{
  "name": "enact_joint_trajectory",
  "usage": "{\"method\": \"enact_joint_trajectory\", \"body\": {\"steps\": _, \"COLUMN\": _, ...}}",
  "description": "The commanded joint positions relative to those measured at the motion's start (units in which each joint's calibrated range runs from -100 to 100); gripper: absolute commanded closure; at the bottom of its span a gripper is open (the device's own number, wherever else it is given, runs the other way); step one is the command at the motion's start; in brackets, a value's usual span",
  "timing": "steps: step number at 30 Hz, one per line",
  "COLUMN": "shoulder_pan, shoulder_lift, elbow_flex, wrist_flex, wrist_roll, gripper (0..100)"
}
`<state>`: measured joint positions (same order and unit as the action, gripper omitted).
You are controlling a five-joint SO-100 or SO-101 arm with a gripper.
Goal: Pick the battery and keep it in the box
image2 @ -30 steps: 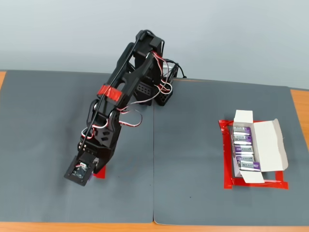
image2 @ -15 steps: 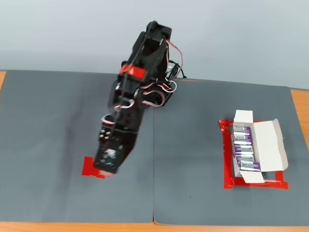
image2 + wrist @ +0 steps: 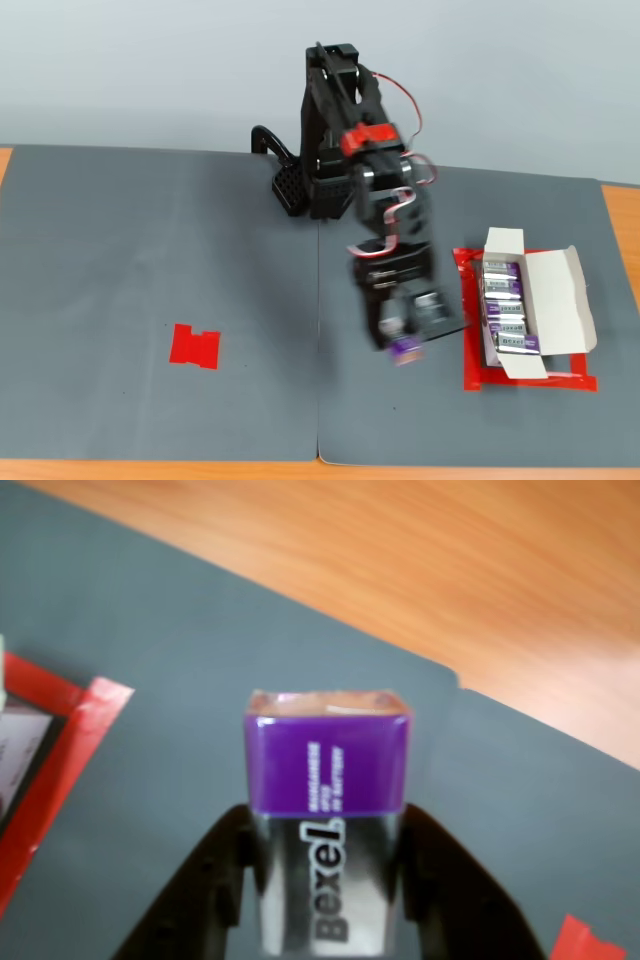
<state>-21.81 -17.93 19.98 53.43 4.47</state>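
Battery held in the jaws beside the box

Battery [image 3: 326, 810], a small rectangular block in purple and silver-grey with the printed word "Bexel", is seen in the wrist view clamped between the two black jaws, which press on its left and right sides. Its purple end points away from the camera and its silver part lies between the jaws. In the fixed view the same battery [image 3: 405, 346] is seen as a small purple shape at the lower end of the black robot arm [image 3: 375, 200], above the dark grey mat [image 3: 150, 250] that covers the wooden bench [image 3: 420, 570]. The gripper [image 3: 408, 340] is blurred in this view, so no fine detail can be read there.

The small white cardboard box [image 3: 555, 300] with opened flaps is placed at the right side of the fixed view, inside a rectangle of red tape [image 3: 468, 340]. Several other purple and silver batteries [image 3: 505, 305] are laid in a row in the box. The held battery is located just to the left of the red rectangle and is not over the box. In the wrist view a corner of the red tape [image 3: 70, 720] is visible at the left edge. A small red tape patch [image 3: 195, 346] is found on the mat, well apart to the left.
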Motion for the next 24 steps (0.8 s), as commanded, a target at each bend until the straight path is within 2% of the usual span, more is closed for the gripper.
{"method": "enact_joint_trajectory", "body": {"steps": 1, "shoulder_pan": -6.8, "shoulder_lift": -2.0, "elbow_flex": -2.5, "wrist_flex": -0.6, "wrist_roll": -0.2, "gripper": 95}}
{"method": "enact_joint_trajectory", "body": {"steps": 9, "shoulder_pan": -18.3, "shoulder_lift": 5.8, "elbow_flex": -9.0, "wrist_flex": -0.6, "wrist_roll": -0.2, "gripper": 95}}
{"method": "enact_joint_trajectory", "body": {"steps": 24, "shoulder_pan": -29.6, "shoulder_lift": 22.5, "elbow_flex": -19.5, "wrist_flex": -0.6, "wrist_roll": -0.1, "gripper": 95}}
